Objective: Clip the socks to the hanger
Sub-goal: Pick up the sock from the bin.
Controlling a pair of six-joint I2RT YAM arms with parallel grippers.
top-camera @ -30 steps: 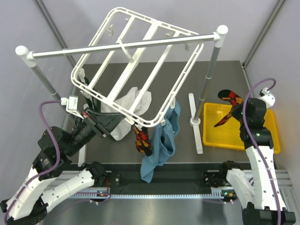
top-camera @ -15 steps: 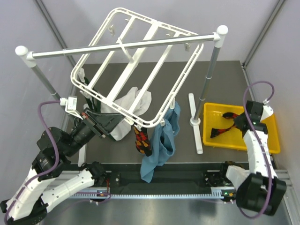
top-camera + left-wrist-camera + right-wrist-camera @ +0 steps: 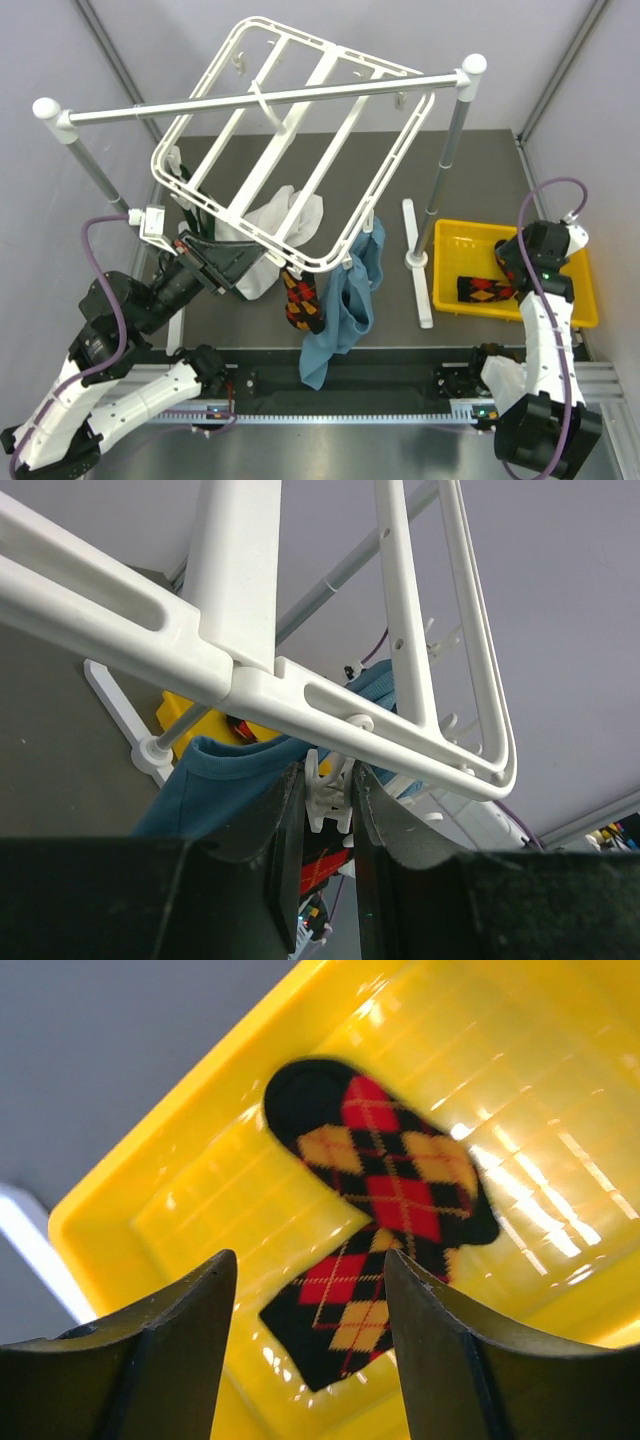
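Argyle sock (image 3: 390, 1190) folded in tray (image 3: 200, 1195), R gripper (image 3: 308, 1265) apart; L gripper (image 3: 327, 778) pinches hanger clip (image 3: 325, 802).

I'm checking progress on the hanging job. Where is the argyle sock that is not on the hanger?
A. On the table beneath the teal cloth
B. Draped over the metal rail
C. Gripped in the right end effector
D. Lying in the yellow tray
D: the sock lies in the yellow tray, below the open, empty right end effector.
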